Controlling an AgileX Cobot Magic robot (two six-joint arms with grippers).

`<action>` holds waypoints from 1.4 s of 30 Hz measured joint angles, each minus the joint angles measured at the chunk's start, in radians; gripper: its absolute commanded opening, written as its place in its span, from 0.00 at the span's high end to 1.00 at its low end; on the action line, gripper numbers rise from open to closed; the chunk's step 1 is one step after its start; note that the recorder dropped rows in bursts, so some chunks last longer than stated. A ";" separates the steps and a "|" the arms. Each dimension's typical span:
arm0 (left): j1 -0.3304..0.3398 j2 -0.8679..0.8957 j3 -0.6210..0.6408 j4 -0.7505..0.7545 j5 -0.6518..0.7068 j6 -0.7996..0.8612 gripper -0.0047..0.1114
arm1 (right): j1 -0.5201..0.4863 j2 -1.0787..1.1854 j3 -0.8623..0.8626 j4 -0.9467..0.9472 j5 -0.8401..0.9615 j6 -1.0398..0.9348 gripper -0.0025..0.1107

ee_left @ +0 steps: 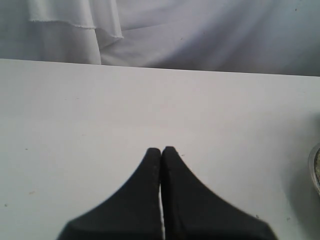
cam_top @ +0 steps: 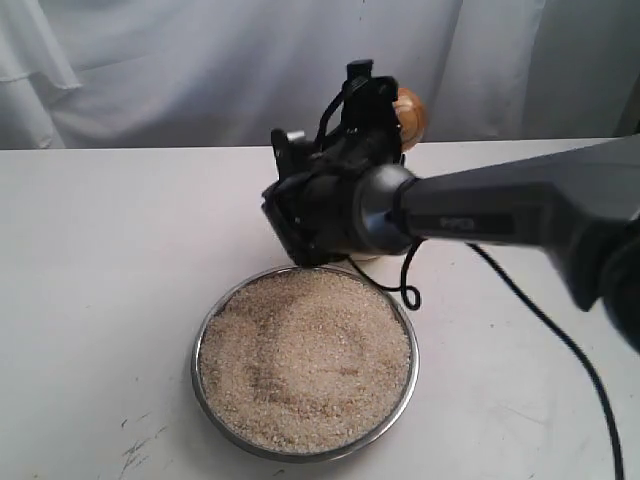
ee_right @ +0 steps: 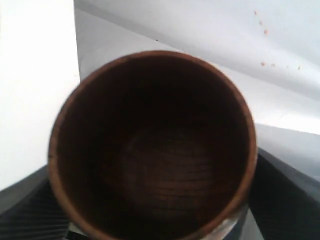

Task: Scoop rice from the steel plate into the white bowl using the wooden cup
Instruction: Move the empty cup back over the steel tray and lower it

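The steel plate (cam_top: 197, 352) sits at the front of the table, filled with a heap of beige rice (cam_top: 305, 360). My right gripper (cam_top: 375, 105) is shut on the wooden cup (cam_top: 409, 112), held in the air beyond the plate's far rim. In the right wrist view the cup (ee_right: 155, 150) fills the picture, and its dark inside holds no rice. The white bowl is hidden, probably behind the right wrist. My left gripper (ee_left: 161, 150) is shut on nothing over bare table, with the plate's rim (ee_left: 316, 167) off to one side.
The right arm (cam_top: 500, 215) stretches in from the right edge across the table. Its black cable (cam_top: 560, 340) trails over the tabletop to the right of the plate. White cloth (cam_top: 200, 60) hangs behind the table's back edge.
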 measured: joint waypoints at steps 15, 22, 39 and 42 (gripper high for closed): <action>0.000 0.000 0.000 0.000 0.000 0.000 0.96 | 0.085 -0.332 0.229 0.598 -0.196 -0.034 0.98; 0.000 0.000 0.000 0.000 0.000 0.000 0.96 | 0.152 -0.332 0.236 0.826 -0.215 -0.254 0.98; 0.000 0.000 0.000 0.000 0.000 0.000 0.96 | 0.155 -0.319 0.219 1.116 -0.233 -0.842 0.98; 0.000 0.000 0.000 0.000 0.000 0.000 0.96 | 0.141 -0.257 0.154 1.117 -0.146 -0.865 0.98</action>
